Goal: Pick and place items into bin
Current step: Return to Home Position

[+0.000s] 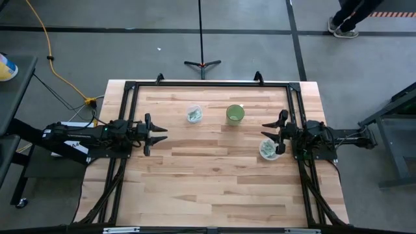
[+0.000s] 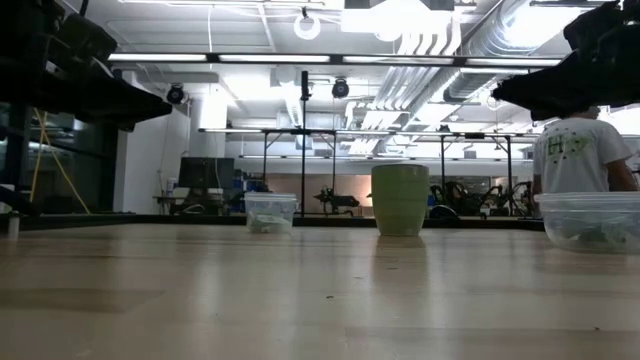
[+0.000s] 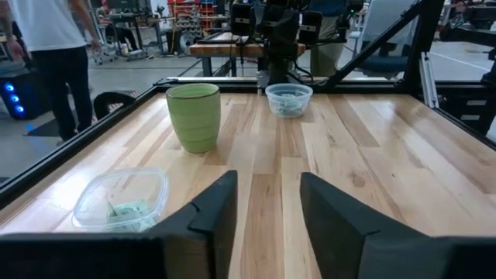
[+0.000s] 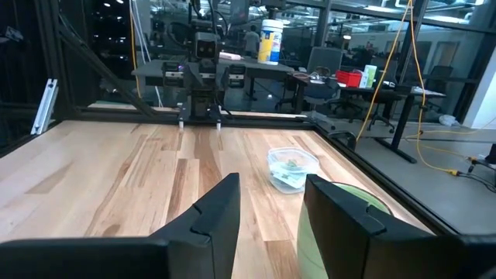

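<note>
Two clear bins hold the pale green and white packets [image 3: 128, 211]. One bin [image 1: 194, 114] sits just beside the green cup [image 1: 235, 114] toward the far side of the table [image 1: 214, 188], and the other bin [image 1: 268, 150] sits near the right edge. The right gripper [image 1: 265, 130] hangs just beside that second bin, raised off the wood, fingers apart and holding nothing. The left gripper [image 1: 164, 134] hovers at the left side, well apart from both bins, its fingers likewise spread and empty.
</note>
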### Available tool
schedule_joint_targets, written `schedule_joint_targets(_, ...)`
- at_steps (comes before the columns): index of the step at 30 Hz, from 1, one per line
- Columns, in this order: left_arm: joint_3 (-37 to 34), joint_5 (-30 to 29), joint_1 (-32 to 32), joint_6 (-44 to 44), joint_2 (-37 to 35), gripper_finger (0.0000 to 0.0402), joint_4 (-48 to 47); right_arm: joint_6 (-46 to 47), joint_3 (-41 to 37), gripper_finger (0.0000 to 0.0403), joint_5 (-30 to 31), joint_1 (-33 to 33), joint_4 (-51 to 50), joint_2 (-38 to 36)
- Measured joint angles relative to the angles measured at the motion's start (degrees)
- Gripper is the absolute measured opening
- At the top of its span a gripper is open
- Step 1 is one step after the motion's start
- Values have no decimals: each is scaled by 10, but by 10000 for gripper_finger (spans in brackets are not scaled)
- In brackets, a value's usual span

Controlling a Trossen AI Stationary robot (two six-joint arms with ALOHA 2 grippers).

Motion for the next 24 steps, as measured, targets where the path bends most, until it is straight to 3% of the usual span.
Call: schedule_joint_targets(24,0,-1,0,0,0,188,0,0,0,139,0,0,0,0)
